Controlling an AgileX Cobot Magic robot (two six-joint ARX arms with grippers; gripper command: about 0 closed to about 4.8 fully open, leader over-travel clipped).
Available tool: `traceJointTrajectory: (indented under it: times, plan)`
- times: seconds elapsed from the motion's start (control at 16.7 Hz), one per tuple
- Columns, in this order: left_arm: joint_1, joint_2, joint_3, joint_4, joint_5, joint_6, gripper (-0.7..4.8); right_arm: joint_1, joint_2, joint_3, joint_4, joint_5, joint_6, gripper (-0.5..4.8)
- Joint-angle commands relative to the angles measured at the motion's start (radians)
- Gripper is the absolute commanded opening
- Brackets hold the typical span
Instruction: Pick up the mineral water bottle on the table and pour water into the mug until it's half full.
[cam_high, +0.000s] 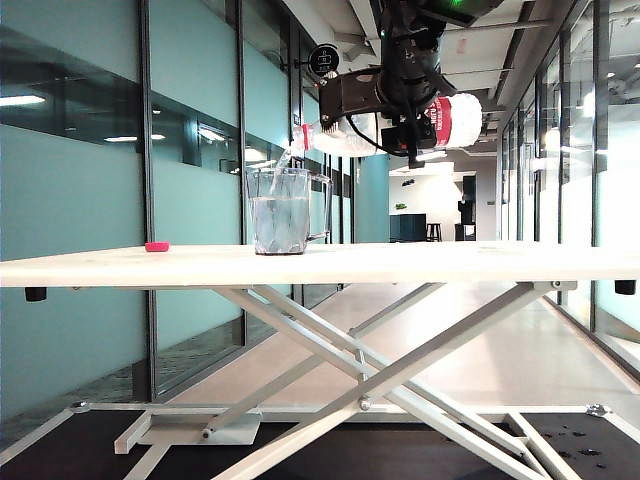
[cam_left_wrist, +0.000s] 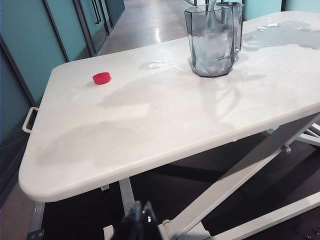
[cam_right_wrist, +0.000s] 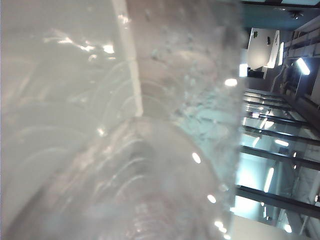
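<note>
Right gripper (cam_high: 415, 120) tilted bottle (cam_high: 455, 122) (left gripper (cam_left_wrist: 140, 220) low)

A small red cap (cam_high: 157, 246) lies flat, well below the right claw (cam_high: 408, 128) and far to its left; teal glass wall panels (cam_high: 70, 200) stand behind it; a black floor mat (cam_high: 420, 455) lies far beneath the claw; a lit corridor (cam_high: 440, 215) recedes beyond.

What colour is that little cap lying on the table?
Red. The cap shows best in the left wrist view, lying loose on the white table, apart from the mug.
</note>
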Motion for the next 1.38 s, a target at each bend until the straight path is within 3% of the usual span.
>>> traceJointTrajectory:
  times: [0.06, 1.08, 1.14, 1.38]
  plan:
    - [0.000, 0.000, 0.002, 0.006, 0.000, 0.005, -0.05, 0.003, -0.013, 0.007, 0.018, 0.016, -0.007, 2.32]
    - [0.000, 0.001, 0.002, 0.006, 0.000, 0.005, -0.05, 0.003, -0.013, 0.006, 0.018, 0.010, -0.006, 2.32]
    - [0.000, 0.001, 0.002, 0.006, 0.000, 0.005, -0.05, 0.003, -0.013, 0.006, 0.018, 0.005, 0.018, 2.32]
    - [0.000, 0.001, 0.002, 0.006, 0.000, 0.004, -0.05, 0.003, -0.013, 0.006, -0.033, -0.107, 0.370, 2.31]
